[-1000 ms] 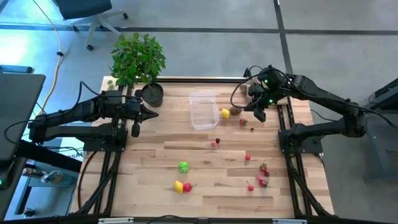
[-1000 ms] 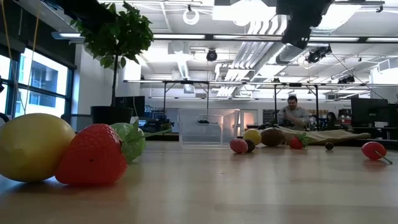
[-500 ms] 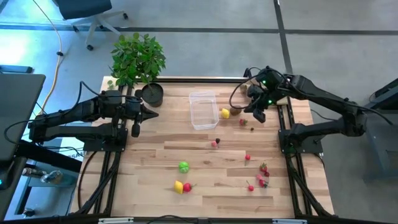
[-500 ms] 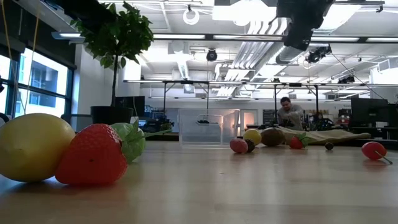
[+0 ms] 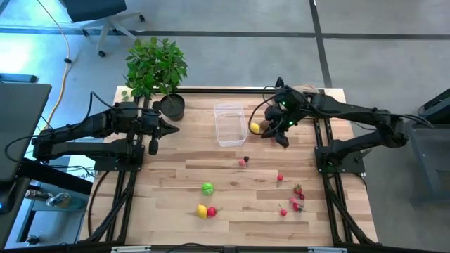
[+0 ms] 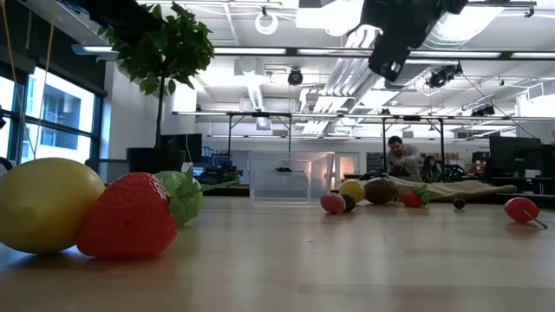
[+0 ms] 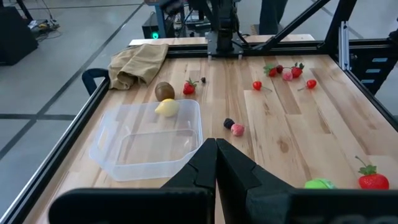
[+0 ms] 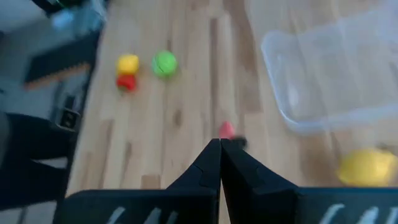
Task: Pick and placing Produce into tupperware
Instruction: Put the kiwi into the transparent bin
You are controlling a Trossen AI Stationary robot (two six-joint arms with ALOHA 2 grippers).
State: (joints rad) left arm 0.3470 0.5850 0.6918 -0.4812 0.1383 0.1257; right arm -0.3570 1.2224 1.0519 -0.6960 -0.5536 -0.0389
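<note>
The clear tupperware stands at the table's far middle, with nothing inside it in the left wrist view. A yellow lemon and a brown kiwi lie just right of it. More Produce is scattered nearer: a pink berry, a green round one, a lemon with a strawberry, and red berries. My right gripper hangs shut above the table by the kiwi, slanting down. My left gripper is shut and waits left of the tupperware.
A potted plant in a black pot stands at the far left corner. A tan cloth lies at the far right corner. Black frame rails run along both table sides. Bare wood shows in the middle.
My right gripper has swung toward the table's left edge and down, closer to the lemon and kiwi beside the tupperware, tipping more steeply downward. It has stayed shut. The Produce and tupperware have not moved.
</note>
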